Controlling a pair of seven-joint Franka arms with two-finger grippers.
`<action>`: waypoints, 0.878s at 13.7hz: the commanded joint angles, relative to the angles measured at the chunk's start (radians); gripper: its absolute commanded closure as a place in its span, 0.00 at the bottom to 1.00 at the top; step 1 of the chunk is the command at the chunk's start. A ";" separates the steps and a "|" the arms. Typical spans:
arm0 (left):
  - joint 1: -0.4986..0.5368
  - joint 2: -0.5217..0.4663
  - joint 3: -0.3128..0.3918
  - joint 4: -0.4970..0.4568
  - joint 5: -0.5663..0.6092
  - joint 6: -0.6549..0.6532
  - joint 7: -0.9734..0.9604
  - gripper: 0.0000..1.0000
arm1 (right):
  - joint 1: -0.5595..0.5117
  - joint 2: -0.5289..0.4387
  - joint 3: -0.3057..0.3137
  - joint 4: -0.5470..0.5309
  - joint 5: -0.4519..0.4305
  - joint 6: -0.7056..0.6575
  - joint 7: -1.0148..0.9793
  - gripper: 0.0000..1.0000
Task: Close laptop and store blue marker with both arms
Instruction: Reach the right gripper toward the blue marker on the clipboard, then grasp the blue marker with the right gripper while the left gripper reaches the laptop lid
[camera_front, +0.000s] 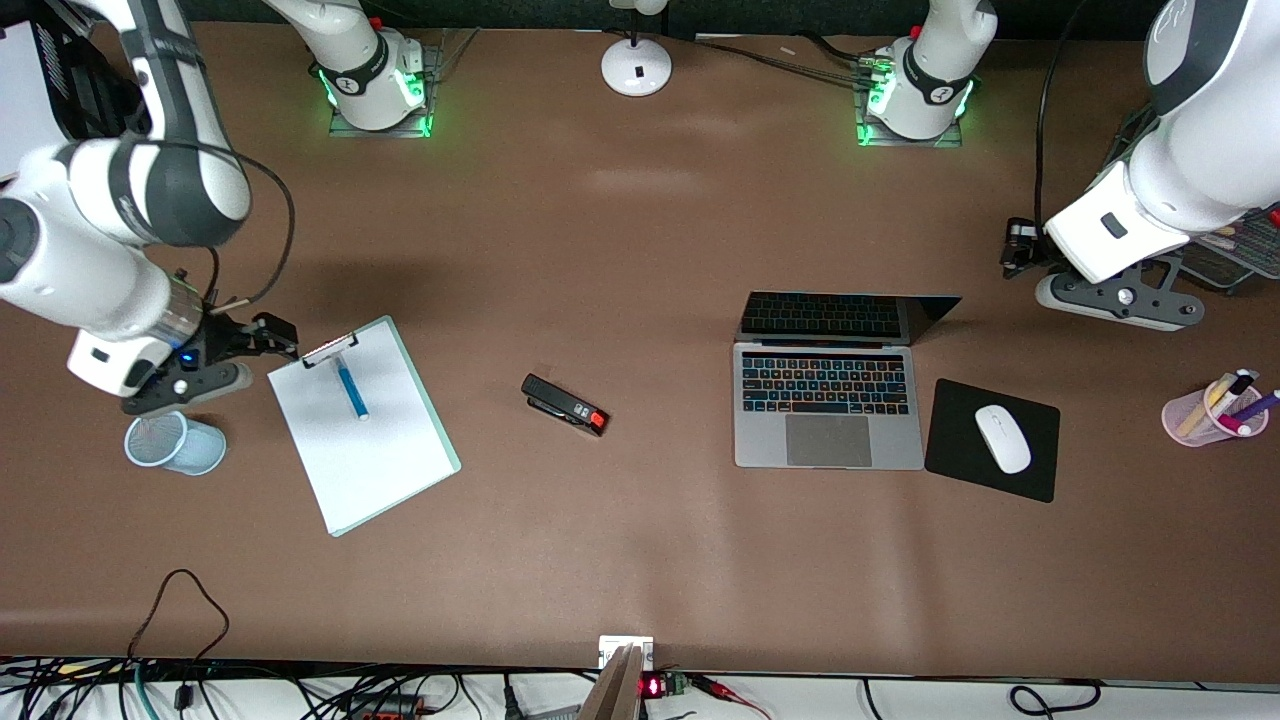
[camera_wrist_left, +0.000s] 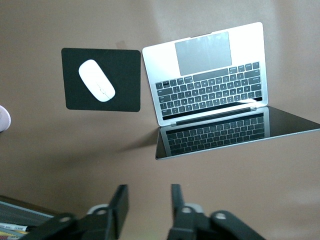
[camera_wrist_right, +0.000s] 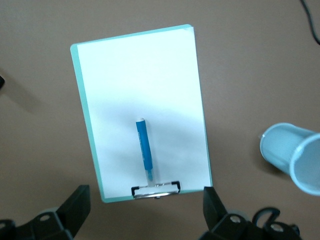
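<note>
The laptop (camera_front: 828, 440) lies open on the table toward the left arm's end, its screen tilted far back; it also shows in the left wrist view (camera_wrist_left: 200, 50). The blue marker (camera_front: 351, 388) lies on a white clipboard (camera_front: 370, 450) toward the right arm's end, its whitish end near the clip; the right wrist view shows it too (camera_wrist_right: 144, 147). My right gripper (camera_front: 272, 336) is open wide (camera_wrist_right: 145, 207) over the table just by the clipboard's clip end. My left gripper (camera_front: 1013, 246) is open and empty (camera_wrist_left: 148, 202) over bare table beside the laptop's screen.
A black stapler (camera_front: 565, 405) lies between clipboard and laptop. A black mouse pad (camera_front: 1035, 470) with a white mouse (camera_front: 1002, 438) lies beside the laptop. A pink pen cup (camera_front: 1195, 420) stands at the left arm's end. A light-blue cup (camera_front: 175, 443) stands upright beside the clipboard.
</note>
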 joint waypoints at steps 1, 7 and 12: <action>-0.001 0.020 -0.009 0.042 -0.007 -0.043 0.008 1.00 | 0.002 0.061 -0.001 0.000 0.007 0.080 -0.087 0.00; -0.008 0.010 -0.076 0.042 -0.144 -0.104 -0.154 1.00 | 0.018 0.180 -0.001 0.013 0.007 0.177 -0.100 0.00; -0.009 0.032 -0.184 0.001 -0.145 -0.028 -0.317 1.00 | 0.064 0.259 -0.001 0.014 -0.002 0.243 -0.132 0.22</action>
